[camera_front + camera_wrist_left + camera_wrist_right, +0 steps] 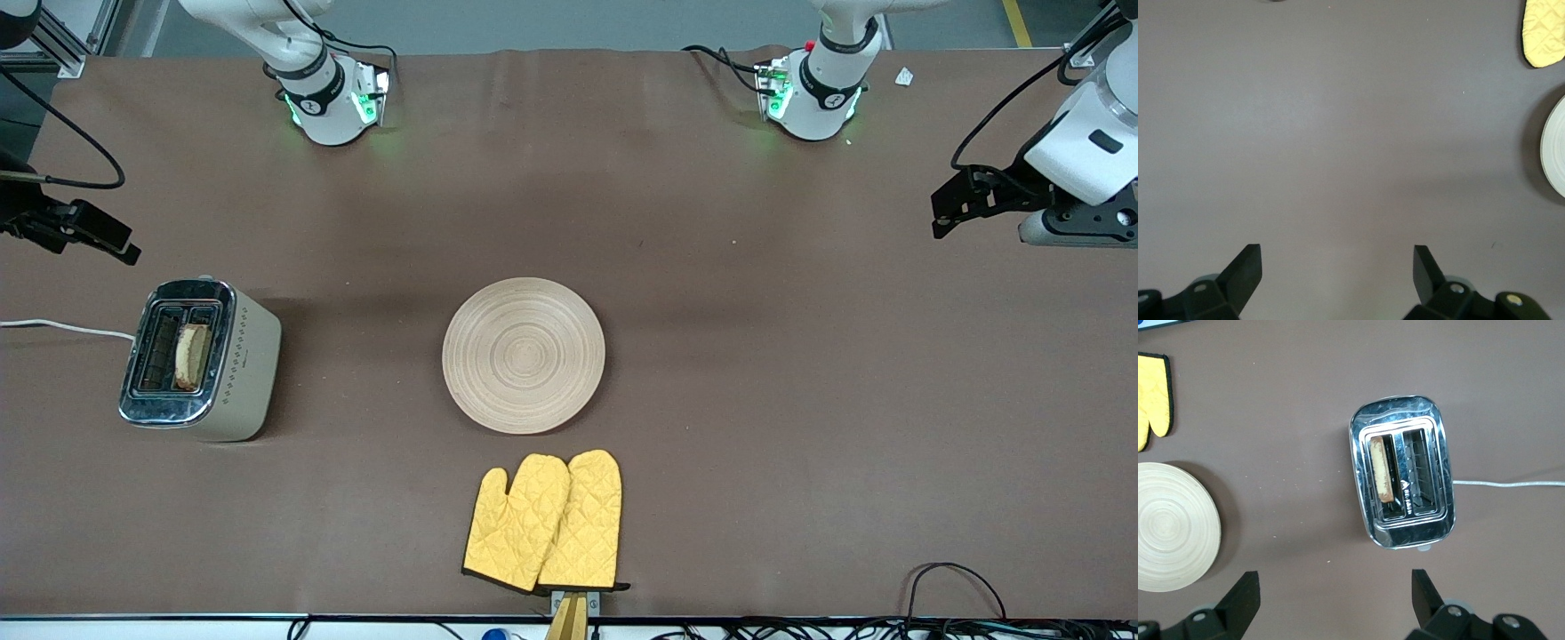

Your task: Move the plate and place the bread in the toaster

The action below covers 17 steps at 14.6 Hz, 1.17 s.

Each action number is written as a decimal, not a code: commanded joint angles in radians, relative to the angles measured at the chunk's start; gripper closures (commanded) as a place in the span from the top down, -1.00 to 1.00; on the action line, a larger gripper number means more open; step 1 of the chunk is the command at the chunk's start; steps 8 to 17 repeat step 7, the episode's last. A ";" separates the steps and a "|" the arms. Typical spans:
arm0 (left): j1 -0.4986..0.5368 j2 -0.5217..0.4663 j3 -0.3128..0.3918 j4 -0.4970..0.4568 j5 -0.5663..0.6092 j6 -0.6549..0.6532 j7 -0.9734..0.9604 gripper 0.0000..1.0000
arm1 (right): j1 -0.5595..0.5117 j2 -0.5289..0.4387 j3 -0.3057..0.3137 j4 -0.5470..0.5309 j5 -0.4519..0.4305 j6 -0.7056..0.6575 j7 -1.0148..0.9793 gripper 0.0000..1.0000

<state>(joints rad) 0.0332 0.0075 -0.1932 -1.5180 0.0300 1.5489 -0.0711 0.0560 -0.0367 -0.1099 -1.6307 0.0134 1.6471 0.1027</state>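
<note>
Looks pretty much wrapped up here. Squarish slice of pale bread (1383, 469) already standing on edge in one slot of the cream-beige two-slot toaster with the shiny chrome top (201, 359), the slot on the plate's side, so probably nothing left to feed in. Toaster sitting at the right arm's end of the brown-covered desk (800, 400), white cord (67, 328) trailing off toward the desk edge.

Right gripper (1335, 590) hanging up high, more or less over the toaster and slightly toward the bases from it, jaws spread wide and holding nothing. Straight-down look into both slots from there, so a decent spot for checking the drop.

Round light beige wooden plate with ring grain (524, 356) lying flat mid-desk, well apart from both sets of jaws, bare on top. Guessing parked in the middle to leave room around the toaster, though no way of telling from this alone.

Left gripper (1337, 265) way out over bare desk at the left arm's end, jaws also wide apart and empty, just waiting. Only a sliver of the plate's rim within its wrist view.

Pair of yellow quilted oven mitts (545, 522) lying just beside the plate, nearer the front camera, clear of everything. Not part of the job, best left alone.
</note>
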 commanded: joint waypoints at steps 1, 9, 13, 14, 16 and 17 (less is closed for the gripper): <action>-0.004 0.017 -0.006 0.035 0.019 0.000 0.008 1.00 | -0.028 -0.026 0.009 -0.023 0.010 0.033 -0.057 1.00; 0.005 0.022 -0.008 0.035 0.004 -0.001 -0.003 1.00 | -0.028 -0.008 0.009 -0.001 -0.033 0.025 -0.063 1.00; 0.005 0.022 -0.008 0.035 0.004 -0.001 -0.003 1.00 | -0.028 -0.008 0.009 -0.001 -0.033 0.025 -0.063 1.00; 0.005 0.022 -0.008 0.035 0.004 -0.001 -0.003 1.00 | -0.028 -0.008 0.009 -0.001 -0.033 0.025 -0.063 1.00; 0.005 0.022 -0.008 0.035 0.004 -0.001 -0.003 1.00 | -0.028 -0.008 0.009 -0.001 -0.033 0.025 -0.063 1.00; 0.005 0.022 -0.008 0.035 0.004 -0.001 -0.003 1.00 | -0.028 -0.008 0.009 -0.001 -0.033 0.025 -0.063 1.00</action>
